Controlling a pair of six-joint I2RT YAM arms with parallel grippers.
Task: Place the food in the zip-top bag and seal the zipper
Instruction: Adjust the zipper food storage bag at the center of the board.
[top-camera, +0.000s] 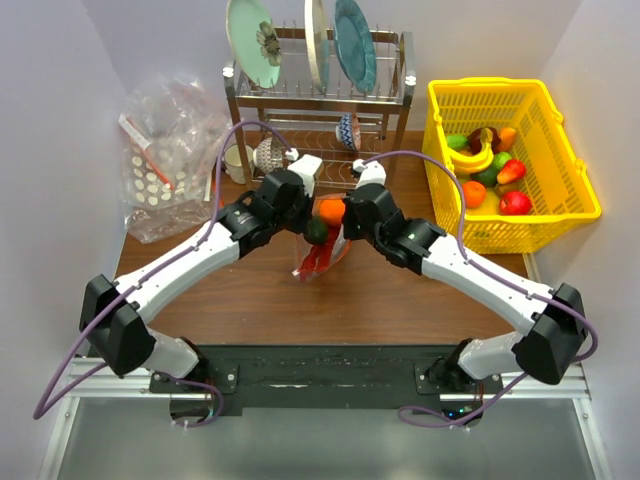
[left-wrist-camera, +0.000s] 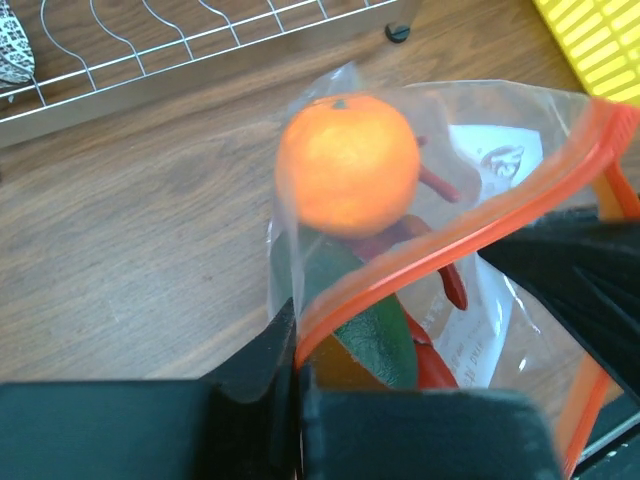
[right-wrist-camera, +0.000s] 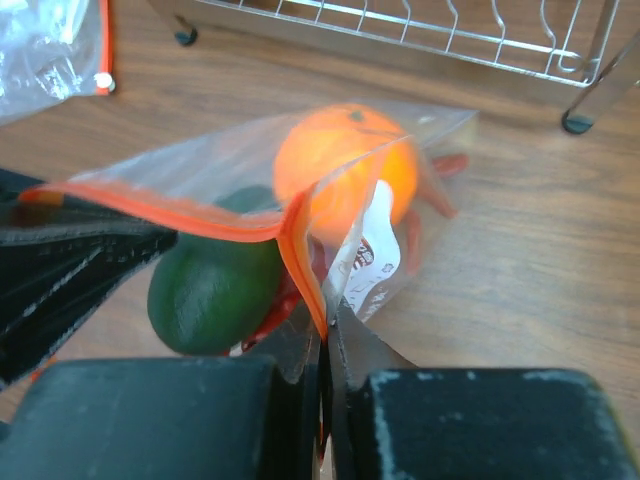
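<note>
- Left gripper (left-wrist-camera: 297, 345): jaws together, pinching one end of the zipper (left-wrist-camera: 440, 255).
- Right gripper (right-wrist-camera: 322, 335): jaws together on the other end.
- Zip-top bag (right-wrist-camera: 190, 175): strung between the two, mid-table (top-camera: 240, 290).
- Contents: orange (left-wrist-camera: 347, 163), green fruit (right-wrist-camera: 212, 292), lobster (top-camera: 320, 258). Loading looks done. The strip between the pinches bows, so the seal looks unfinished.
- Views: all the views show the pinches, and only the top view shows where the bag sits.
</note>
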